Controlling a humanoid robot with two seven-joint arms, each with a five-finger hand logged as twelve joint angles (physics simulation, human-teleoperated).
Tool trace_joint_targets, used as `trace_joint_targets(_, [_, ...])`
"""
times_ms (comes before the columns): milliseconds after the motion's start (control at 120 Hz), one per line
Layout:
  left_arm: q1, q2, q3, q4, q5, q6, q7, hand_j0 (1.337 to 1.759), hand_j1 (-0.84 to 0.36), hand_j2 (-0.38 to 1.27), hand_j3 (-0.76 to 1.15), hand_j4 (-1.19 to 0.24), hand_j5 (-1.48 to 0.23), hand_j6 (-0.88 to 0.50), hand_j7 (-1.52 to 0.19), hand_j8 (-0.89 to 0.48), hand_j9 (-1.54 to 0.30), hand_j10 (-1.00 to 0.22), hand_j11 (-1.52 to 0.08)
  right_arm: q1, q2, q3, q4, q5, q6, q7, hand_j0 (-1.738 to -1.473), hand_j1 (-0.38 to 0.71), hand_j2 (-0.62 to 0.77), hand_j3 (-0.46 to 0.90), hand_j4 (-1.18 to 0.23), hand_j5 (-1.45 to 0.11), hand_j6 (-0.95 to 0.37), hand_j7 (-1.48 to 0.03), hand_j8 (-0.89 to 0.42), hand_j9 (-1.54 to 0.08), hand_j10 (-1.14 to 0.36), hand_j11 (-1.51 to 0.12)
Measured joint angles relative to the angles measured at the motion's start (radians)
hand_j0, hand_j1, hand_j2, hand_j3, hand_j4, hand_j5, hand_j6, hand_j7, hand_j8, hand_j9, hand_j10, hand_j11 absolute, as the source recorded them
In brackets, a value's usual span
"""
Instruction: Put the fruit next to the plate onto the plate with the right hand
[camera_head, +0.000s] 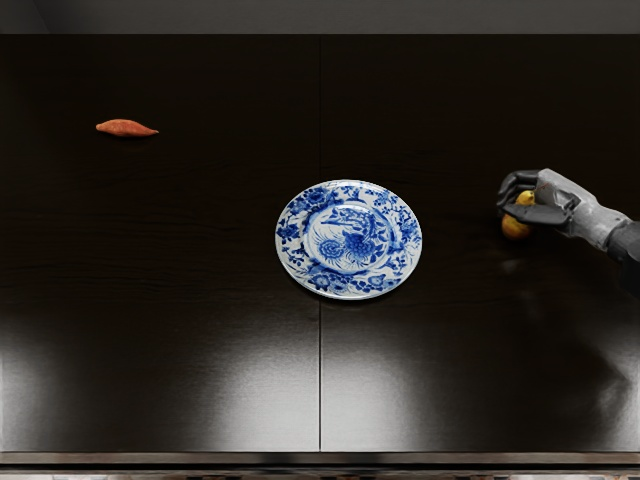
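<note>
The plate (348, 240) lies on the desk (160, 330) near the frame's centre, slightly to the right. Well apart to its right, close to the right edge and a little higher, the fruit (515, 228) sits within the curled fingers of the right robot hand (535, 202), whose arm enters from the right. The sweet potato (126, 128) lies in the upper left, far from both.

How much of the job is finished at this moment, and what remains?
Done: the right hand is at the yellow fruit, right of the plate. In hand: its fingers curl around the fruit; whether it is lifted, I cannot tell. Left: carry it to the plate, which holds nothing yet, and release it.
</note>
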Motion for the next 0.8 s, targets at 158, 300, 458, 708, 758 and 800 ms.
trace_joint_targets(158, [0.0, 0.0, -0.001, 0.0, 0.0, 0.0, 0.0, 1.658, 0.35, 0.0, 0.0, 0.0, 0.0, 0.0, 0.0, 0.0, 0.0, 0.0, 0.0, 0.001, 0.0, -0.003, 0.004, -0.005, 0.003, 0.0, -1.646, 0.49, -0.06, 0.0, -0.84, -1.11, -0.85, -1.1, -0.82, -1.11, -0.59, -1.14])
trace_joint_targets(300, [0.0, 0.0, 0.0, 0.0, 0.0, 0.0, 0.0, 1.658, 0.35, 0.0, 0.0, 0.0, 0.0, 0.0, 0.0, 0.0, 0.0, 0.0, 0.0, 0.001, 0.0, -0.007, 0.004, -0.004, 0.002, 0.001, -1.646, 0.43, -0.23, 0.0, -0.85, -1.14, -0.86, -1.12, -0.81, -1.13, -0.57, -1.16])
trace_joint_targets(458, [0.0, 0.0, 0.0, 0.0, 0.0, 0.0, 0.0, 1.658, 0.35, 0.0, 0.0, 0.0, 0.0, 0.0, 0.0, 0.0, 0.0, 0.0, 0.0, 0.006, 0.0, -0.013, 0.004, -0.006, 0.003, 0.001, -1.642, 0.44, -0.17, 0.0, -0.85, -1.16, -0.86, -1.13, -0.8, -1.16, -0.55, -1.19])
trace_joint_targets(708, [0.0, 0.0, 0.001, 0.0, -0.001, 0.0, 0.0, 1.658, 0.35, 0.0, 0.0, 0.0, 0.0, 0.0, 0.0, 0.0, 0.0, 0.0, 0.0, 0.03, -0.004, -0.021, 0.002, -0.009, 0.052, 0.001, -1.646, 0.45, -0.11, 0.0, -0.85, -1.17, -0.88, -1.13, -0.8, -1.17, -0.67, -1.19])
trace_joint_targets(758, [0.0, 0.0, 0.001, 0.0, -0.001, 0.0, 0.0, 1.658, 0.35, 0.0, 0.0, 0.0, 0.0, 0.0, 0.0, 0.0, 0.0, 0.0, 0.0, 0.037, -0.005, -0.019, 0.002, -0.007, 0.053, 0.0, -1.647, 0.45, -0.21, 0.0, -0.86, -1.15, -0.88, -1.13, -0.81, -1.16, -0.66, -1.18])
trace_joint_targets(800, [0.0, 0.0, 0.001, 0.0, 0.0, 0.0, 0.0, 1.658, 0.35, 0.0, 0.0, 0.0, 0.0, 0.0, 0.0, 0.0, 0.0, 0.0, 0.0, 0.044, -0.005, -0.017, 0.003, -0.005, 0.056, 0.0, -1.649, 0.47, -0.09, 0.0, -0.86, -1.14, -0.88, -1.13, -0.83, -1.15, -0.69, -1.17])
